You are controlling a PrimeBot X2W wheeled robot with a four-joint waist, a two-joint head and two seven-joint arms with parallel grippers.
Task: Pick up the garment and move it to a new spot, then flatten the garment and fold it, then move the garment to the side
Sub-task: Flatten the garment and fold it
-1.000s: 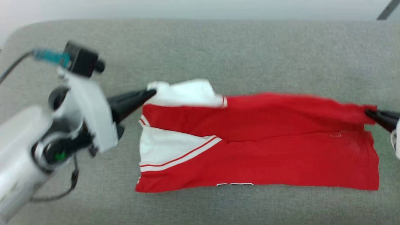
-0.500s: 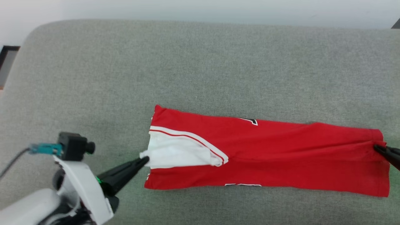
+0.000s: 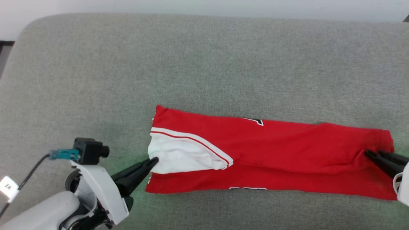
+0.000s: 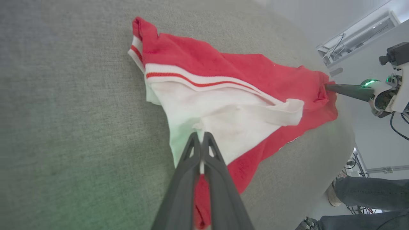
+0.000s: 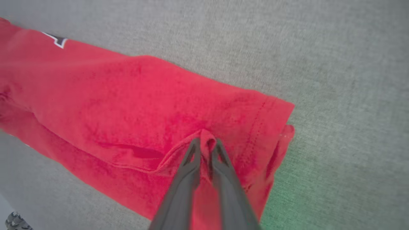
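I'm seeing the jersey point(image 3: 281, 150) lying folded in a long strip on the grey cushion point(image 3: 191, 64), toward the near edge. L gripper point(image 3: 154, 160) is pinching its white panel point(image 3: 179, 156) at the L end; R gripper point(image 3: 370, 154) is nipping a red fold at the R end.

Head camera looks steeply down from above; wrist cameras sit low and close at opposite ends (facing inward), all sharing the bright red white-panelled soft jersey point(image 3: 271, 153).

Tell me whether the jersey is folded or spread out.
Folded: the garment lies as a long doubled band on the grey cushion, its upper layer's edge crossing the middle.
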